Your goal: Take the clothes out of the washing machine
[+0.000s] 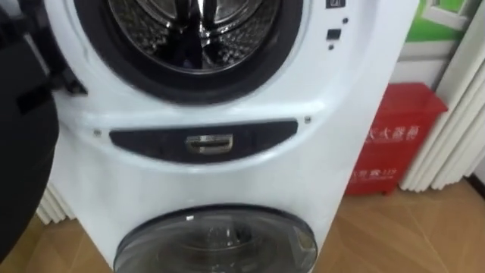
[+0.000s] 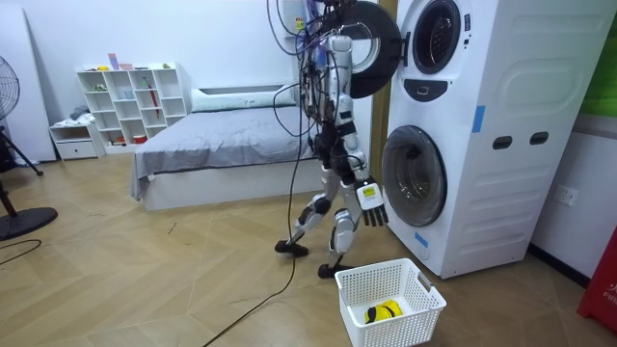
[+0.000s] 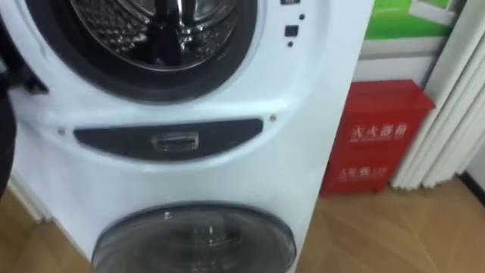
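Head views and room view, robot before the stacked washer (image 1: 227, 182).

**Edges and room.** You face the white front squarely. The upper drum (image 1: 201, 30) sits at 12 o'clock with its mouth uncovered and its dark rim cut by the top edge. The open door (image 1: 23, 129) hangs at 9 o'clock as a dark mass close beside the mouth, narrowing that side. A dark strip (image 1: 204, 142) with a small metal handle crosses the centre. The shut lower door (image 1: 216, 243) lies at 6 o'clock. The washer's right edge runs from 1 to 5 o'clock. Past it, at 3 o'clock, stand a red box (image 1: 394, 136) and a white radiator (image 1: 455, 129), with bare floor (image 1: 409, 235) before them.

**Task's thing.** The drum's axis runs level and straight away from you. You see no clothes inside. In the room view a white basket (image 2: 405, 328) stands on the floor just beside the robot's feet, holding a small yellow and dark item (image 2: 384, 310). Its long axis runs roughly left to right in that view.

**Hand.** The right hand (image 2: 371, 204) hangs near the lower door with fingers loose and pointing down, holding nothing.

**Room.** Wood-plank floor, a bed (image 2: 222, 145), a white shelf (image 2: 135, 101) and a fan (image 2: 10, 96) behind the robot.
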Tool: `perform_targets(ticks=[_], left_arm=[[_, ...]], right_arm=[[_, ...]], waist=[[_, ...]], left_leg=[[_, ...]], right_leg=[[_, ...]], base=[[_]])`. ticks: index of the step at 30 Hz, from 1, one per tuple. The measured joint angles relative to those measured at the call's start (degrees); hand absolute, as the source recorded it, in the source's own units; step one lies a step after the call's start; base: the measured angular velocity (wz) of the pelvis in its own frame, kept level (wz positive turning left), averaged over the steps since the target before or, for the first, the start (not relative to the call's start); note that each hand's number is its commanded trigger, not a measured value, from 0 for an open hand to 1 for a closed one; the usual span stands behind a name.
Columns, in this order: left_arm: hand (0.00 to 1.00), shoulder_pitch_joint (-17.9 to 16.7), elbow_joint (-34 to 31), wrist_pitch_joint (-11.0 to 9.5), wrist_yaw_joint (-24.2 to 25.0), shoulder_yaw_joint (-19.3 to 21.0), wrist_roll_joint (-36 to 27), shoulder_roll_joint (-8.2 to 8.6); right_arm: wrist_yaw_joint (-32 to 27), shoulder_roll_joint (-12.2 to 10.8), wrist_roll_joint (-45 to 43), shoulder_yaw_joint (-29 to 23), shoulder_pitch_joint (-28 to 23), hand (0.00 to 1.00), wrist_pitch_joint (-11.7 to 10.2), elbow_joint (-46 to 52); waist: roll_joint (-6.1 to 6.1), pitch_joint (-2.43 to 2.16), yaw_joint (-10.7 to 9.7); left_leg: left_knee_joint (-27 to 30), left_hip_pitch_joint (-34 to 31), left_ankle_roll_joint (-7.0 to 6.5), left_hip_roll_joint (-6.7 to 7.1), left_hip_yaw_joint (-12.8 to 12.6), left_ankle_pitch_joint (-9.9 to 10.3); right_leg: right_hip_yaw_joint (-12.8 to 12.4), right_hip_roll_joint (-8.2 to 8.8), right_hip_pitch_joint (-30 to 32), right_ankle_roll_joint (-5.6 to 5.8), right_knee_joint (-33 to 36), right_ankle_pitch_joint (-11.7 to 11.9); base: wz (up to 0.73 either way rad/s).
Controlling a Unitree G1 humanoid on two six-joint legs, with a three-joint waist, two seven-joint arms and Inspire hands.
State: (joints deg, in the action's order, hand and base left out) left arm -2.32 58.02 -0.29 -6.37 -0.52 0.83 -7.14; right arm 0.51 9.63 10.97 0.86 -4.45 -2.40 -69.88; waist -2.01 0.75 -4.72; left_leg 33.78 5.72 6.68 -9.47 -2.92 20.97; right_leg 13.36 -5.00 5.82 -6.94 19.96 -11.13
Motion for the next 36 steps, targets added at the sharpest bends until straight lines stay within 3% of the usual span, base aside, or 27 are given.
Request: perform_targets(ticks=[1,3,4,5,6,7,9,11,12,13,14,16,17,18,19,22,24,25,28,32,36], left_arm=[[0.00,0.85,-0.24,-0.15,0.01,-0.99,0.01,-0.01],[0.00,1.71,-0.21,-0.26,0.12,-2.99,0.84,-0.02],[0.00,1.75,0.07,-0.22,0.29,-3.84,1.19,-0.09],[0.00,1.60,0.46,-0.21,0.29,-4.22,1.16,-0.19],[0.00,0.70,1.85,-0.10,0.34,-4.45,1.01,-0.10],[0.00,-0.64,2.91,-0.01,0.40,-4.52,0.84,-0.18],[0.00,-2.70,4.40,0.04,0.40,-4.70,0.53,-0.38],[0.00,-4.07,5.10,0.10,0.41,-4.73,-0.70,-0.47],[0.00,-4.67,5.39,0.09,0.40,-4.60,-1.92,-0.38],[0.00,-5.14,5.88,0.09,0.39,-4.46,-2.66,-0.29],[0.00,-5.14,5.99,0.09,0.38,-4.50,-2.82,-0.35],[0.00,-4.25,6.01,-0.15,0.34,-3.68,-4.49,-0.44],[0.00,-4.13,5.98,-0.17,0.34,-3.38,-5.28,-0.45],[0.00,-4.35,5.98,-0.21,0.33,-2.39,-7.15,-0.44],[0.00,-5.06,6.01,-0.20,0.32,-1.78,-8.71,-0.41],[0.00,-5.53,6.29,-0.19,0.24,1.67,-10.61,-0.79],[0.00,-5.50,5.87,-0.23,0.24,3.85,-11.58,-0.82],[0.00,-5.48,5.26,-0.23,0.07,5.75,-12.58,-0.93],[0.00,-5.36,2.60,-0.25,-0.88,9.68,-17.21,-1.13],[0.00,-5.15,-0.22,-0.21,-1.97,14.45,-24.67,-2.24],[0.00,-4.79,-5.26,-0.14,-4.58,20.52,-29.40,-3.39]], right_arm=[[-0.31,-0.09,-0.01,-0.26,-0.03,0.00,0.13,0.06],[-0.44,-0.19,-0.03,-1.59,-0.07,0.00,0.69,0.78],[-0.56,-0.48,-0.02,-2.79,-0.17,0.00,0.69,0.85],[-0.60,-0.68,-0.03,-3.33,-0.37,0.00,0.76,0.82],[-0.64,-0.71,0.05,-3.42,-1.11,0.00,0.95,1.02],[-0.80,-0.71,0.42,-3.37,-1.23,0.00,1.17,1.10],[-1.03,-0.70,2.38,-3.31,-2.37,0.00,1.24,0.91],[-1.10,-0.70,3.90,-3.24,-3.51,0.00,1.32,0.74],[-1.17,-0.66,5.14,-3.41,-3.75,0.00,1.40,0.69],[-1.21,-0.63,5.47,-4.06,-4.02,0.00,1.45,0.67],[-1.21,-0.62,5.59,-4.41,-4.10,0.00,1.46,0.59],[-1.14,-0.49,6.18,-4.45,-4.12,0.00,1.41,0.17],[-1.13,-0.49,6.27,-4.39,-4.10,0.00,1.39,-0.16],[-1.14,-0.41,6.25,-4.35,-3.85,0.00,1.35,-1.23],[-1.50,-0.26,6.23,-4.31,-3.62,0.00,1.33,-1.43],[-1.54,-0.71,5.62,-3.80,-3.75,0.00,1.24,-1.34],[-0.93,-0.71,4.10,-3.80,-3.63,0.00,1.08,-1.23],[-0.31,-0.71,3.72,-3.88,-3.63,0.00,0.95,-1.14],[0.67,-0.12,2.36,-5.48,-3.40,0.00,0.91,-1.12],[1.07,0.16,2.22,-7.90,-3.99,0.00,0.45,0.07],[1.09,0.24,1.80,-11.36,-5.83,0.00,0.44,3.39]], waist=[[-0.22,-0.05,0.01],[-0.82,0.08,0.61],[-0.93,0.13,0.66],[-0.88,0.11,0.68],[-0.62,-0.23,0.66],[-0.58,-0.25,0.76],[-0.23,-0.43,0.42],[0.27,-0.60,0.09],[-0.11,-0.37,0.17],[-0.01,-0.30,-0.63],[0.05,-0.31,-1.29],[1.33,-0.35,-1.67],[2.11,-0.64,-1.43],[2.25,-0.63,-0.30],[1.53,-0.68,0.49],[1.76,-0.70,1.37],[1.37,-0.88,2.46],[1.78,-0.97,2.65],[1.90,-0.83,3.68],[0.88,-0.84,3.78],[-1.07,-0.54,4.91]], left_leg=[[-7.08,2.22,-0.37,0.16,-0.26,2.08],[-15.67,4.08,-1.67,0.47,-1.28,3.24],[-17.99,3.79,-3.79,1.25,-1.63,3.19],[-18.48,3.53,-4.90,1.88,-1.59,2.63],[-18.58,2.74,-6.47,3.06,-1.52,1.66],[-18.87,2.39,-7.50,4.08,-1.63,1.04],[-18.98,2.31,-8.84,5.78,-1.87,-0.19],[-18.92,1.93,-9.99,7.51,-1.88,-1.08],[-18.96,1.60,-10.64,8.14,-1.78,-1.69],[-18.94,1.45,-11.13,8.12,-1.72,-2.01],[-18.99,1.44,-10.98,8.06,-1.78,-2.33],[-20.04,1.54,-9.10,7.70,-6.52,-3.54],[-20.34,1.68,-8.81,7.93,-7.32,-3.76],[-20.49,1.93,-8.49,8.47,-7.90,-3.98],[-20.72,2.01,-7.92,8.65,-7.84,-4.42],[-23.20,2.71,-7.93,7.82,-9.01,-5.86],[-23.51,2.89,-7.79,7.21,-10.43,-5.92],[-23.92,3.12,-7.70,7.04,-10.71,-5.90],[-24.85,4.80,-7.31,6.58,-11.07,-5.96],[-25.91,5.77,-6.88,5.96,-11.05,-5.69],[-25.99,5.58,-6.87,5.88,-11.00,-5.70]], right_leg=[[0.27,0.00,1.83,0.24,0.41,0.95],[0.38,-0.02,4.19,0.85,0.45,2.96],[0.31,0.28,5.30,1.40,-0.38,4.80],[0.08,0.61,5.38,1.77,-1.35,5.86],[-0.82,1.20,4.95,2.59,-4.02,8.37],[-1.28,1.79,4.10,3.11,-6.50,10.65],[-2.23,3.16,3.18,4.03,-8.53,13.10],[-2.47,4.74,3.13,5.21,-8.71,14.53],[-3.20,5.72,3.06,6.94,-8.53,15.59],[-3.58,7.09,2.81,7.97,-4.26,12.79],[-3.58,7.98,2.25,8.08,-1.44,10.48],[-3.99,11.32,-1.05,9.99,5.46,2.24],[-4.25,11.77,-1.72,10.61,5.09,1.29],[-5.09,11.61,-2.60,10.39,2.08,0.65],[-5.58,10.61,-3.37,10.28,-0.94,1.35],[-6.15,8.84,-5.02,9.64,-6.09,4.26],[-7.38,7.93,-5.08,9.44,-6.61,5.04],[-7.67,7.60,-4.99,9.43,-6.65,5.03],[-8.14,6.76,-6.09,9.19,-7.66,5.20],[-8.08,5.87,-7.37,9.09,-9.43,5.29],[-8.02,5.75,-6.85,9.12,-9.41,5.26]], base=[[0.00],[0.00],[-0.05],[-0.07],[-0.10],[-0.09],[0.02],[0.14],[0.30],[0.47],[0.81],[0.79],[0.26],[-0.12],[-0.22],[-0.22],[-0.36],[-0.26],[-0.16],[-0.02],[-0.07]])
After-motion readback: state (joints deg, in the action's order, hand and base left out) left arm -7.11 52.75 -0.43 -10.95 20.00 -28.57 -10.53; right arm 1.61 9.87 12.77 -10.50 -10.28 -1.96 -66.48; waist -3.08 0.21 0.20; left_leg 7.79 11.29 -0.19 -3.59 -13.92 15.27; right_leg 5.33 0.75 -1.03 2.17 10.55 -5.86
